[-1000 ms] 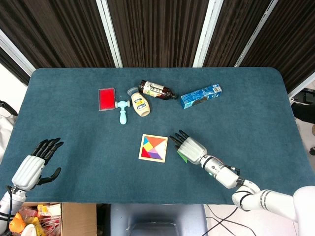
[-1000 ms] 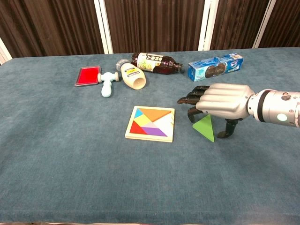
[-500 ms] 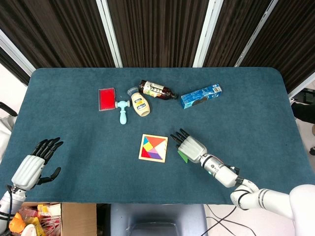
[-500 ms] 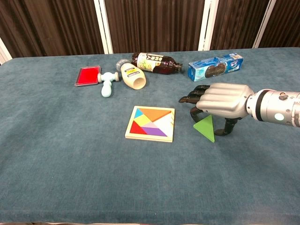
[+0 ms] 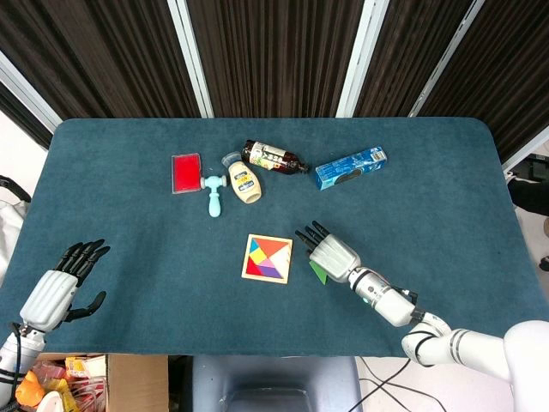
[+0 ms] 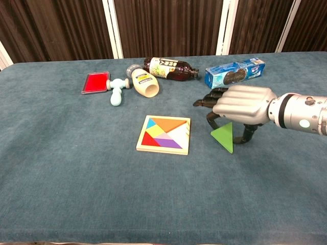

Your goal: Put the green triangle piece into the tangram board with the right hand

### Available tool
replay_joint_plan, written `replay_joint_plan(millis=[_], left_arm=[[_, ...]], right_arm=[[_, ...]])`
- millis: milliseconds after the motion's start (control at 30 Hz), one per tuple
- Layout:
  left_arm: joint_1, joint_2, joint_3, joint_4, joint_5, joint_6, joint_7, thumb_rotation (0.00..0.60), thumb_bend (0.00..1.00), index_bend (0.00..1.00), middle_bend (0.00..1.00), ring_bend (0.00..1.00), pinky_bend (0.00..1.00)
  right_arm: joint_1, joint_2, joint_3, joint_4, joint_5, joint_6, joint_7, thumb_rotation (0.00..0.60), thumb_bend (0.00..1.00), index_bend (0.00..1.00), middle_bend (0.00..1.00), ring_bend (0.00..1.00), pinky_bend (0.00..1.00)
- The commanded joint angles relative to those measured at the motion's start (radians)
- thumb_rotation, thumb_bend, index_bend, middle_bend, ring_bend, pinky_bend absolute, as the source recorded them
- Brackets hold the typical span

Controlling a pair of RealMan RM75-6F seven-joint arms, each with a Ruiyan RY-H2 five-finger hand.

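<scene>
Right hand (image 6: 240,105) pinches the green triangle piece (image 6: 224,137) just right of the tangram board (image 6: 164,134). Recommend carrying left, aligning with the vacant slot before release.

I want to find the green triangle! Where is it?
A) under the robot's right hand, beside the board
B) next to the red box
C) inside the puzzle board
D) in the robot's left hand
A: the green triangle piece sits under the right hand, just right of the tangram board.
</scene>
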Motion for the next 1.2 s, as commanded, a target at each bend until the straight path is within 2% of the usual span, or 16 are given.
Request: replay_joint_plan(millis=[33,167,267,467,867,1200], left_arm=[[0.001,0.001,0.001,-0.001,0.001,0.001,-0.001,0.600,0.43,0.00,0.00,0.00,0.00],[0.000,0.001,0.001,0.002,0.002,0.000,-0.002,0.600,0.43,0.00,0.00,0.00,0.00],[-0.006,0.002,-0.001,0.004,-0.007,-0.014,-0.008,0.600,0.43,0.00,0.00,0.00,0.00],[-0.002,0.007,0.000,0.002,-0.001,-0.003,-0.019,0.600,0.43,0.00,0.00,0.00,0.00],[-0.001,0.022,0.001,0.007,0.008,0.010,-0.060,0.600,0.43,0.00,0.00,0.00,0.00],[0.000,0.030,0.008,0.001,0.024,0.019,-0.066,0.600,0.43,0.00,0.00,0.00,0.00]], right_arm=[[0.001,0.009,0.007,-0.015,-0.002,0.017,0.001,0.600,0.41,0.65,0.00,0.00,0.00],[0.006,0.008,0.021,-0.023,0.005,0.033,-0.012,0.600,0.41,0.65,0.00,0.00,0.00],[0.039,-0.039,0.074,-0.019,0.041,0.052,-0.103,0.600,0.41,0.64,0.00,0.00,0.00],[0.080,-0.121,0.126,-0.007,0.150,0.053,-0.257,0.600,0.41,0.64,0.00,0.00,0.00],[0.127,-0.242,0.119,0.048,0.296,0.065,-0.444,0.600,0.41,0.63,0.00,0.00,0.00],[0.150,-0.275,0.103,0.049,0.356,0.087,-0.513,0.600,0.41,0.62,0.00,0.00,0.00]])
